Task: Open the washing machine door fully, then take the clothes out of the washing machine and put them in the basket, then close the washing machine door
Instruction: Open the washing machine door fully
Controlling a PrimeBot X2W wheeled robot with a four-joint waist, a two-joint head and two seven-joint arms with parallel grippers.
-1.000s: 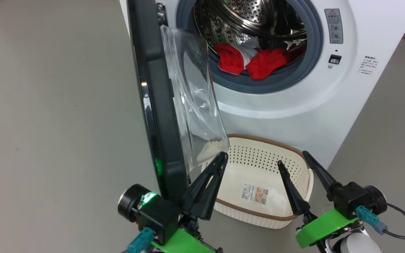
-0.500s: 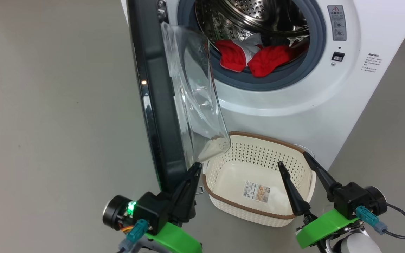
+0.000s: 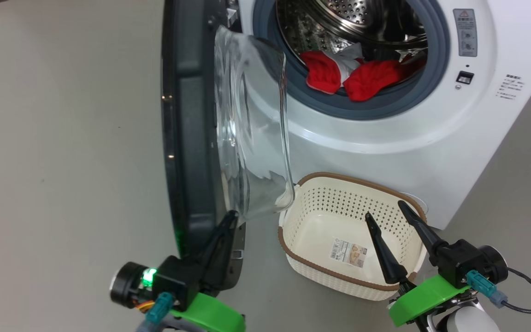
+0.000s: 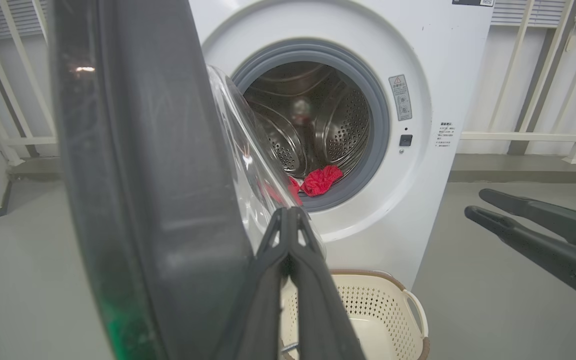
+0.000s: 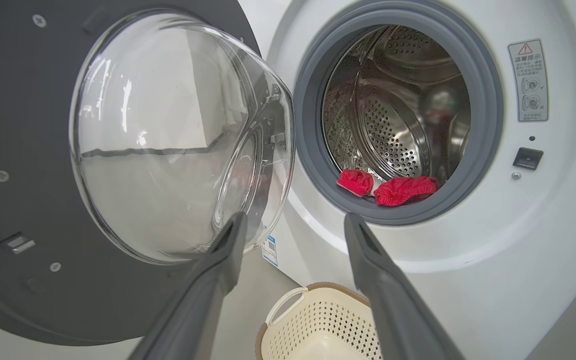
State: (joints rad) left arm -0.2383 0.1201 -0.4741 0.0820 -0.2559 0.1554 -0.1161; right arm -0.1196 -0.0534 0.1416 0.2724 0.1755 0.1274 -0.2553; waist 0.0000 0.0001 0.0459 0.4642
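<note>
The left gripper (image 3: 232, 216) has its two dark fingers pressed together with nothing between them. Its tip is up at the lower edge of the washing machine door (image 3: 187, 138); whether it touches the rim cannot be told. In the left wrist view the shut fingers (image 4: 288, 220) point past the door's black rim (image 4: 143, 200), which rises just to their left, toward the open drum ahead. The door stands swung out from the washing machine (image 3: 385, 138), nearly edge-on in the head view. Its clear glass bowl (image 3: 251, 129) bulges toward the right gripper's side. The basket (image 3: 293, 249) sits on the grey floor (image 3: 62, 161) between the two grippers, against the foot of the machine, with a paper label (image 3: 349, 252) on its bottom. The right gripper (image 3: 384, 210) hangs over the basket's right end with its fingers spread wide and nothing between them. In its own wrist view the gripper (image 5: 295, 220) points at the machine's front. The glass bowl (image 5: 168, 140) is up to the left, and the basket's rim (image 5: 313, 320) is below between the fingers. The clothes (image 5: 403, 190) are ahead and above the right finger. They lie red on the lower lip of the grey-blue rubber ring (image 3: 339, 103), well apart from both grippers.
</note>
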